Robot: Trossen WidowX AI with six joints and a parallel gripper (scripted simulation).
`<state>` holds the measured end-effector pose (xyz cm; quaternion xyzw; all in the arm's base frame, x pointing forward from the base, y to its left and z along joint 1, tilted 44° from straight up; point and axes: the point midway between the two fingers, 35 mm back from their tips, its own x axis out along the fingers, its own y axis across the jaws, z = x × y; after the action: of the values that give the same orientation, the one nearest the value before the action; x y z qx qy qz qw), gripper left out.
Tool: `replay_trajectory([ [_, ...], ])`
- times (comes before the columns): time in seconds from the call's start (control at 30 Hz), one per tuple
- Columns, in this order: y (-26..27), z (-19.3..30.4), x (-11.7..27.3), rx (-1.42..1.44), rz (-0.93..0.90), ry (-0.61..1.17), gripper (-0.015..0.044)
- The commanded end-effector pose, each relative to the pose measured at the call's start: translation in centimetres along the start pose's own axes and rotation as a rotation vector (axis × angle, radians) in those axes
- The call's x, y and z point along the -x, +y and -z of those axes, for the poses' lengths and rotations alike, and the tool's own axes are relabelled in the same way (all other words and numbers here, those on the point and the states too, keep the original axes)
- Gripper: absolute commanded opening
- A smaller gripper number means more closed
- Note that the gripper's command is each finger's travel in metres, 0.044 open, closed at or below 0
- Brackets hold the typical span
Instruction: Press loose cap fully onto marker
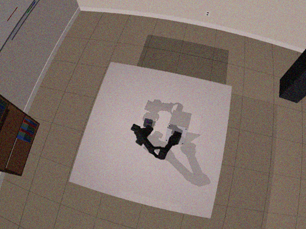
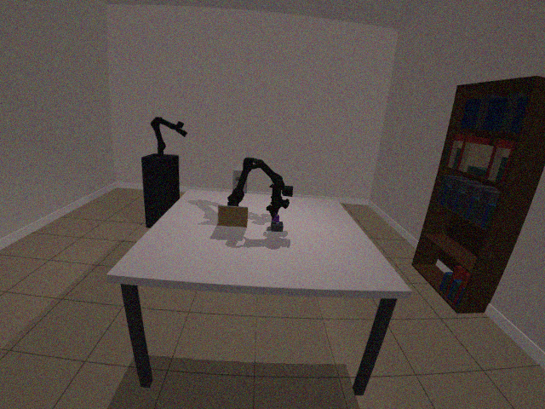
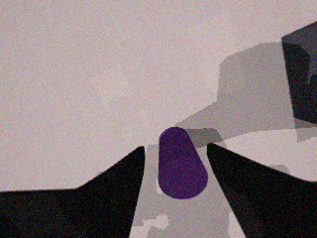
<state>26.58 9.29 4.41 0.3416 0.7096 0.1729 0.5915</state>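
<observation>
Wrist view: holder block (image 3: 302, 74) is cut off by the right edge, only a dark corner shows and the marker in it is out of frame; both gripper (image 3: 175, 159) fingers run off the bottom edge, and whether their tips touch the purple cap (image 3: 181, 164) can't be told. Top view: most of the block shows beside the arm, cap and marker too small to separate from the purple speck. Exterior view: cap and marker merge into one tiny purple blur under the wrist, bookshelf (image 2: 484, 193) clipped at the right edge.
</observation>
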Motion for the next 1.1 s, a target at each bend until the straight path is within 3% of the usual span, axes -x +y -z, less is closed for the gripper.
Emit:
replay_trajectory([
  [0.0, -0.1, 0.3, -0.5, -0.008, -0.005, 0.006, 0.0251],
  [0.13, -0.1, 0.2, -0.5, -0.008, -0.004, 0.006, 0.0146],
  [0.43, -0.1, 0.2, -0.5, -0.008, -0.004, 0.006, 0.0086],
  [0.53, -0.1, 0.2, -0.2, -0.008, -0.003, 0.006, 0.0007],
  [1.07, -0.2, -0.1, 4.1, -0.008, 0.000, 0.005, 0.0000],
])
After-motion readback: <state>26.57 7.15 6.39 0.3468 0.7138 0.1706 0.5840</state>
